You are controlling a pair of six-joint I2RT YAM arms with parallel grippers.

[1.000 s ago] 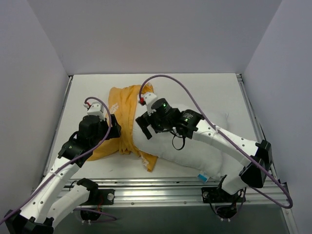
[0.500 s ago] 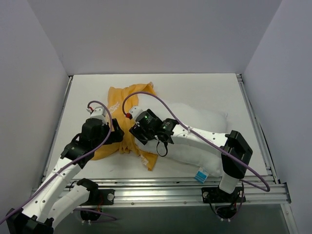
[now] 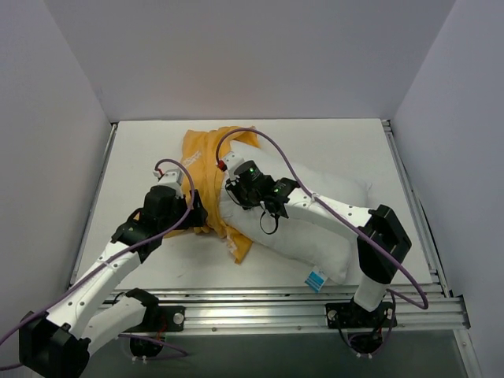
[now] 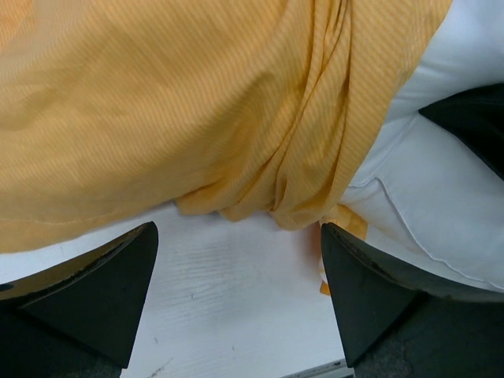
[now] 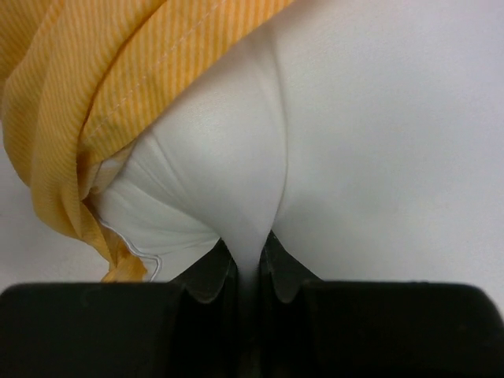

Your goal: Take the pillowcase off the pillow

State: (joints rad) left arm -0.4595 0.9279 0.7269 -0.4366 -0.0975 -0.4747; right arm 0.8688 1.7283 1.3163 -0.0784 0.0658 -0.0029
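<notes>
The right end effector (image 3: 235, 197) is wide open a second ago above the pillow (image 3: 293, 238); now it is clenched. Its wrist view shows the two fingers pressed together on a raised pleat of white pillow fabric, just beside the stitched hem of the pillowcase (image 3: 206, 157). In the same second the arm swings toward the left end of the pillow, dips near the case opening, and ends with its tip at the edge where white meets orange. The pillow shifts slightly with it.

The left end effector (image 3: 193, 211) is released, as it is through the whole second. It has edged forward and now hovers low over the surface (image 3: 331, 142), with the bunched orange folds just ahead of its spread fingers and nothing between them.

The pillowcase is still on. It is gathered over the left end of the pillow, left of centre on the surface, and a narrow orange strip trails toward the near edge. Most of the pillow lies bare, running to the right.

My reading is that the pillow now has an anchor, which the task needs: one side holds the white cushion while the other drags the cover away. The left side has yet to grip the orange cloth. The pinch looks thin, so a hard pull could slip it free.
</notes>
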